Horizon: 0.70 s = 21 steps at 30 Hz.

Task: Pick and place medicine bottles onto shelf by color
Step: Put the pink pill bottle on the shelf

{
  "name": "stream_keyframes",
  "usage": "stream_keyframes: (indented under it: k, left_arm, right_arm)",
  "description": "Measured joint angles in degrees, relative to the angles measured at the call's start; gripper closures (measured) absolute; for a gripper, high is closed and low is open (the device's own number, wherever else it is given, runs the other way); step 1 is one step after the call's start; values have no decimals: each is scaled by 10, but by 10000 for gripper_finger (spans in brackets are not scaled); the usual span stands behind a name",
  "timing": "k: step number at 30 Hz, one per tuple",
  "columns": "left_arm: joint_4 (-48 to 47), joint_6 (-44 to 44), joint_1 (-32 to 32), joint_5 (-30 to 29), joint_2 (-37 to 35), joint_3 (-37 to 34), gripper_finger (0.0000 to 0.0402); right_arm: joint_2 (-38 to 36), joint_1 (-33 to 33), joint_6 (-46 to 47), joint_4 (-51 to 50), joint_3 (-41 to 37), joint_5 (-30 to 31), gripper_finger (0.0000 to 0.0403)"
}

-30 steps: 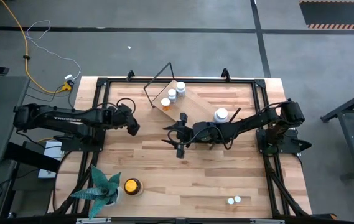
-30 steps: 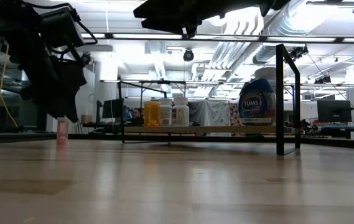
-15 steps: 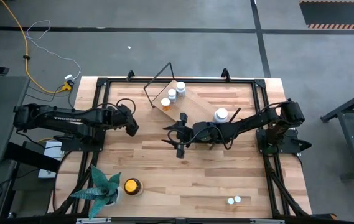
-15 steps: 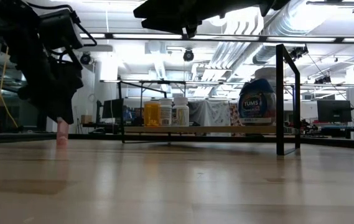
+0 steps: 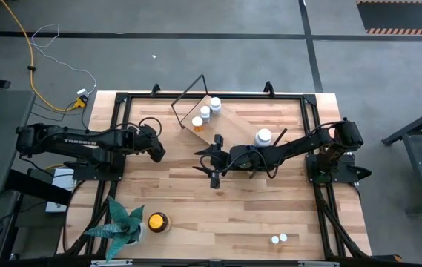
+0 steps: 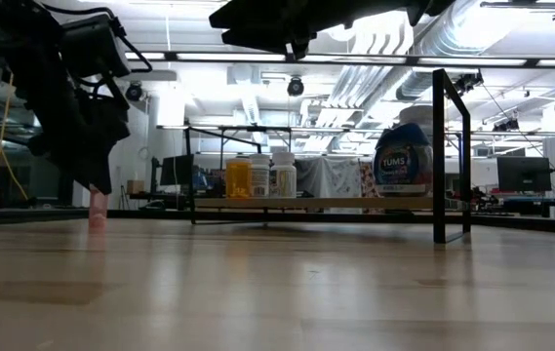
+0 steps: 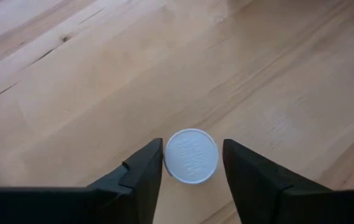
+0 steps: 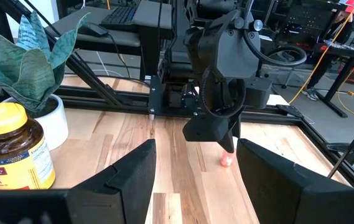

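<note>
Shelf (image 5: 218, 122), upper centre of your high view, carries the sorted bottles. Your left gripper (image 7: 192, 163) has held its height since a second ago; its fingers stand apart astride the pink bottle's white cap (image 7: 191, 156), so closing comes next. Your right gripper (image 5: 212, 165) waits mid-frame, spread.

A green leafy plant (image 5: 122, 219) in a white pot (image 8: 51, 124) stands near the worktop's (image 5: 255, 200) seven o'clock corner. Off the worktop toward ten o'clock, a yellow cable (image 5: 27, 44) and a thin white wire (image 5: 55, 33) trail across the grey floor (image 5: 196, 18). At one o'clock lies a striped mat (image 5: 403, 15).
</note>
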Motion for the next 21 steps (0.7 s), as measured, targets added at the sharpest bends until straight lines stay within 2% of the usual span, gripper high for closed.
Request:
stream_keyframes:
  k: [9,21]
  left_arm:
    - [13,18,0,0,0,0,281]
    - [151,100,-13,19,0,38,281]
  right_arm:
    - [0,0,0,0,0,0,187]
    - [0,0,-1,0,0,0,187]
